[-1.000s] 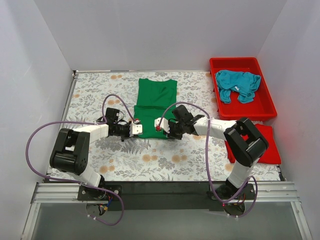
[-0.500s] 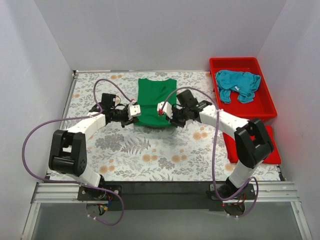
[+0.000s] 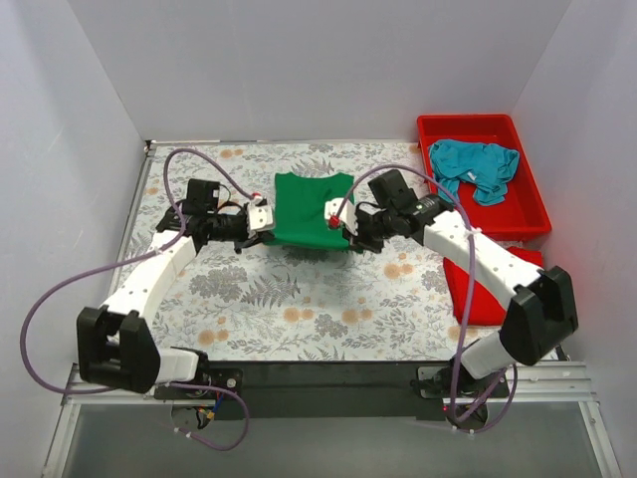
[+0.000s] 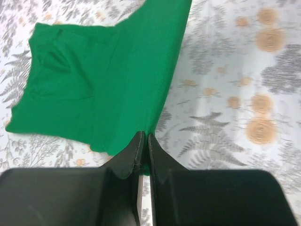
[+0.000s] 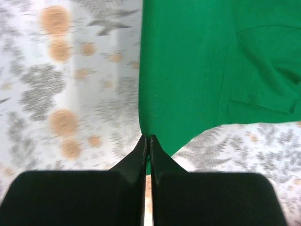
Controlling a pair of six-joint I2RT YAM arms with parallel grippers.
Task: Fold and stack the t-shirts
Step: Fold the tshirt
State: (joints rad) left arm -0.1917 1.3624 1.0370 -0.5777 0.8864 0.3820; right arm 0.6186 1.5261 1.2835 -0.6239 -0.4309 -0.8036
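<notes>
The green t-shirt [image 3: 304,204] lies in the far middle of the table, its near part lifted off the table. My left gripper [image 3: 267,221] is shut on its near left edge, and my right gripper [image 3: 343,221] is shut on its near right edge. In the left wrist view the green t-shirt [image 4: 103,80] runs from the pinched jaws of the left gripper [image 4: 144,137] up and left. The right wrist view shows the green t-shirt [image 5: 202,70] rising from the closed right gripper [image 5: 146,138]. The teal t-shirt [image 3: 473,167] is crumpled in the tub.
A red plastic tub [image 3: 532,204] stands at the far right. A flat red panel [image 3: 503,294] lies on the table in front of it, under my right arm. The tablecloth [image 3: 299,309] has a grey fern and orange flower print. White walls close in three sides.
Both arms have moved up, lifting the green shirt's near edge off the table. The right gripper has closed fully on the fabric.
</notes>
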